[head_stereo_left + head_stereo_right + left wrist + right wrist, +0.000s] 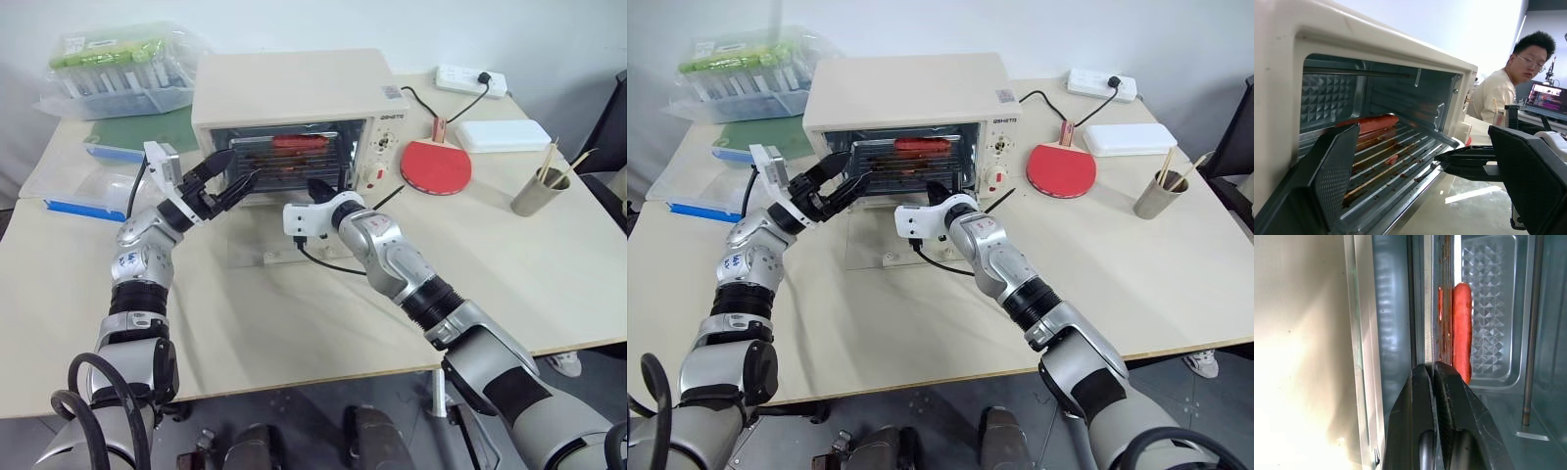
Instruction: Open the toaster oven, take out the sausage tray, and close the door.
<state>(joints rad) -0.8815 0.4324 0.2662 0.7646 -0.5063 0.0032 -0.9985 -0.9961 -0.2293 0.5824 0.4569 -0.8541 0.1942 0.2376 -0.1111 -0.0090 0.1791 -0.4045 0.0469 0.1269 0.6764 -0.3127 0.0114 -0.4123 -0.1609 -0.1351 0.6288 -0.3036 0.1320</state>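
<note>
With the door [284, 250] already flat down, the right gripper [1434, 369] looks pinched on the sausage tray [1396, 164] rim inside the toaster oven [294, 98] (left gripper [233, 174] gaping, empty), so I'd slide it out level and slow.

The desk [294, 323] carries the toaster oven [294, 98], a red paddle [436, 166] (beside it), a cup [537, 191].

**Open oven, tray partly out**

Seen past the left pincer [1420, 166], spread wide: toaster oven [1376, 54] open, sausage tray [1396, 166] jutting from the mouth, grease-stained, red sausage [1371, 123] at its far end. Right pincer [1469, 159] closed on the tray's near right rim. Beyond, a seated person [1503, 88] and a lit screen [1545, 98].
</note>
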